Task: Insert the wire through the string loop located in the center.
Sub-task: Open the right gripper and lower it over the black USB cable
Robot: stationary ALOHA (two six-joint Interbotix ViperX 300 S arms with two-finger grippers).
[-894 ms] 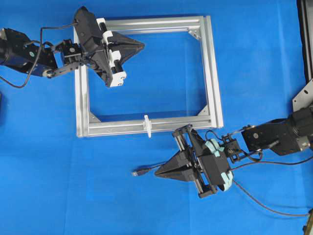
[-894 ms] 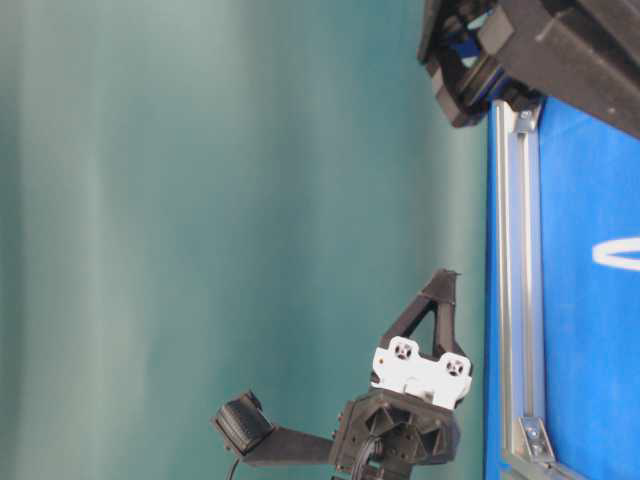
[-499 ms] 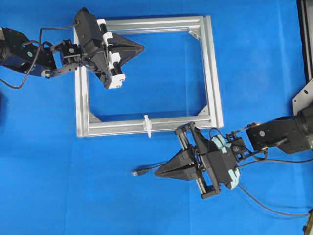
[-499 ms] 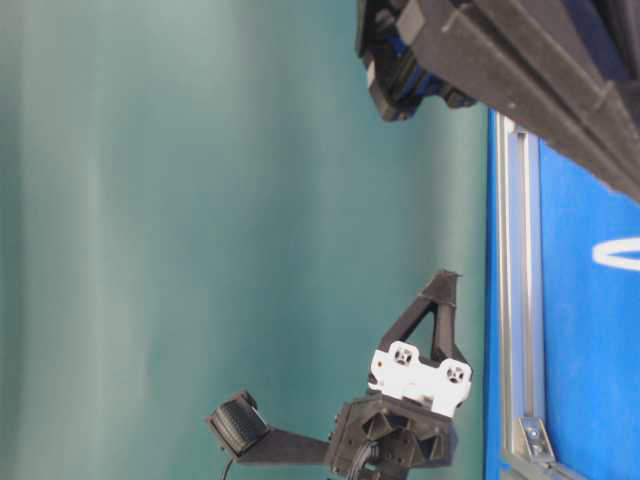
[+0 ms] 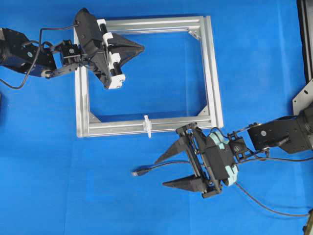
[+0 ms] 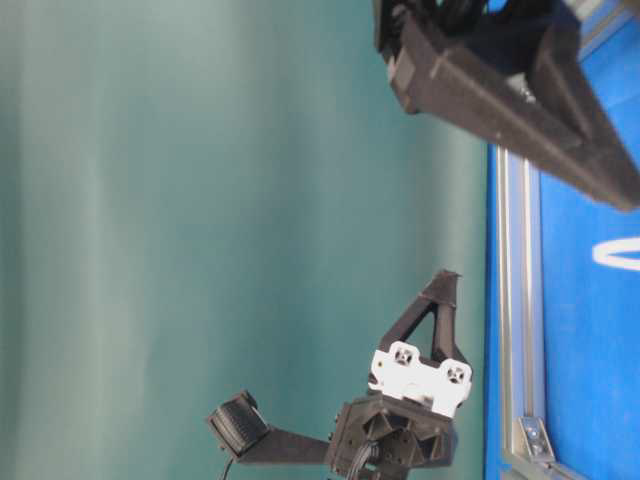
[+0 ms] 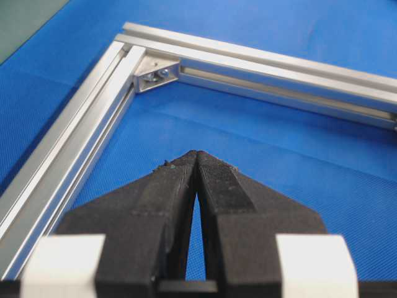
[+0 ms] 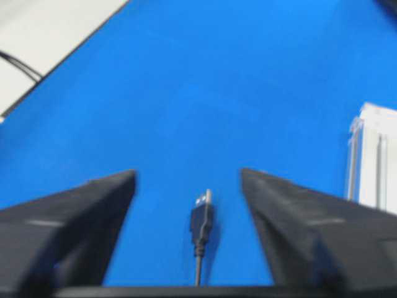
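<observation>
- Right gripper (image 5: pixel 163 172) stands wide open, holding nothing; its 2 fingers (image 8: pixel 68 211) flank the wire (image 5: pixel 166 165).
- The wire's plug (image 8: pixel 202 218) lies on the blue cloth (image 5: pixel 254 73) at 6 o'clock of the string loop (image 5: pixel 146 125).
- The loop stands on the frame (image 5: pixel 211 73)'s near bar.
- Left gripper (image 7: pixel 196 155) is closed, empty.

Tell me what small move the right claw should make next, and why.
Probably lower and close on the wire just behind its plug. The right claw is open with a finger on each side of the wire, which lies loose on the blue mat, nothing gripping it. The string loop on the frame is still unthreaded, and the left claw is shut, far off.
</observation>
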